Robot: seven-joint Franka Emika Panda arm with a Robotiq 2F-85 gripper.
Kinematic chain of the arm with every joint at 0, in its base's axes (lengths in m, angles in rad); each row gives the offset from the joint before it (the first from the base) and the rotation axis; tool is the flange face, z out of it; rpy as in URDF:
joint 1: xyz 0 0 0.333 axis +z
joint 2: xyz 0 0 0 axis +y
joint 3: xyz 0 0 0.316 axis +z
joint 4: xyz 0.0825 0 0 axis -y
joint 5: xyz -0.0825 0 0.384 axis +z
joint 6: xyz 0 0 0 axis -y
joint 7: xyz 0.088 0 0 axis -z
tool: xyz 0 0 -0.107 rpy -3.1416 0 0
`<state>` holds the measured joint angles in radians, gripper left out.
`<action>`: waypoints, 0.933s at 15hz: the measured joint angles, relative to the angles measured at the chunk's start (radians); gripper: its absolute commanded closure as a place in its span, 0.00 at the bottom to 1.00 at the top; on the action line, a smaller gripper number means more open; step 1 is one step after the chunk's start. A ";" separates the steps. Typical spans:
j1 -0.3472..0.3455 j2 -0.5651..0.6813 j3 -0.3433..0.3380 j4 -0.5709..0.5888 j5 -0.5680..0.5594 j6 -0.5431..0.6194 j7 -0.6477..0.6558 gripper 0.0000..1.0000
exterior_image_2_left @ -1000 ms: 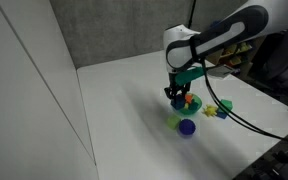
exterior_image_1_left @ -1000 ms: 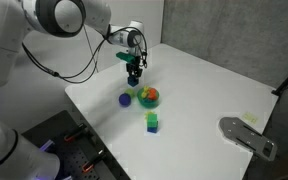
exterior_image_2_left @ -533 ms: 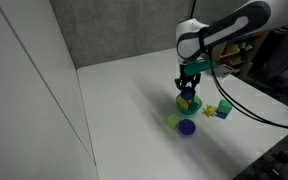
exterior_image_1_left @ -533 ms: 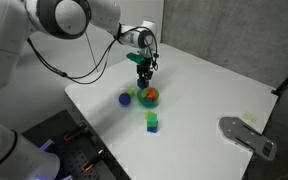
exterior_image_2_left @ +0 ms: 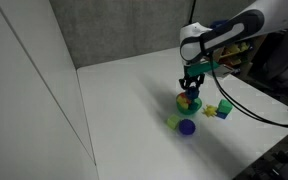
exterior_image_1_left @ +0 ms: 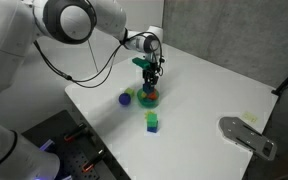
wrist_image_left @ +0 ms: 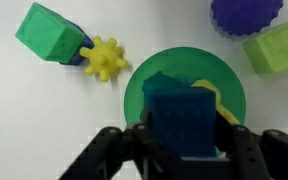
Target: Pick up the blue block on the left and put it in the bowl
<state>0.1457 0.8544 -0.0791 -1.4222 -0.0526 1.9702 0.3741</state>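
Observation:
My gripper (wrist_image_left: 184, 140) is shut on the dark navy-blue block (wrist_image_left: 182, 122) and holds it right above the bowl (wrist_image_left: 144, 85), whose inside shows green with a yellow piece. In both exterior views the gripper (exterior_image_1_left: 149, 83) (exterior_image_2_left: 190, 87) hangs over the small green bowl (exterior_image_1_left: 150, 98) (exterior_image_2_left: 189, 102) with orange and red pieces in it near the middle of the white table. The block shows as a dark spot between the fingers (exterior_image_1_left: 149, 84).
A purple-blue rounded piece (exterior_image_1_left: 125, 98) (exterior_image_2_left: 187, 127) (wrist_image_left: 246, 14) and a light green block (wrist_image_left: 274, 49) lie beside the bowl. A green cube joined to a blue block (exterior_image_1_left: 152, 122) (exterior_image_2_left: 224, 110) (wrist_image_left: 50, 34) and a yellow spiky piece (wrist_image_left: 104, 59) lie on the bowl's other side.
My gripper has carried the blue block sideways across the table to a place over the bowl.

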 measured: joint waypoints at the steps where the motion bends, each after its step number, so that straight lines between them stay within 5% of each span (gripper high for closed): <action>1: 0.002 0.009 -0.002 0.005 -0.003 0.000 0.003 0.69; 2: 0.005 0.018 -0.005 0.008 -0.009 0.000 0.007 0.69; 3: 0.009 0.026 -0.007 0.010 -0.015 0.000 0.012 0.19; 7: 0.018 0.037 -0.009 0.020 -0.019 -0.001 0.016 0.00; 14: 0.021 -0.012 0.005 0.070 -0.018 -0.064 0.014 0.00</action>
<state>0.1667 0.8426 -0.0737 -1.3526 -0.0705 1.9064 0.3877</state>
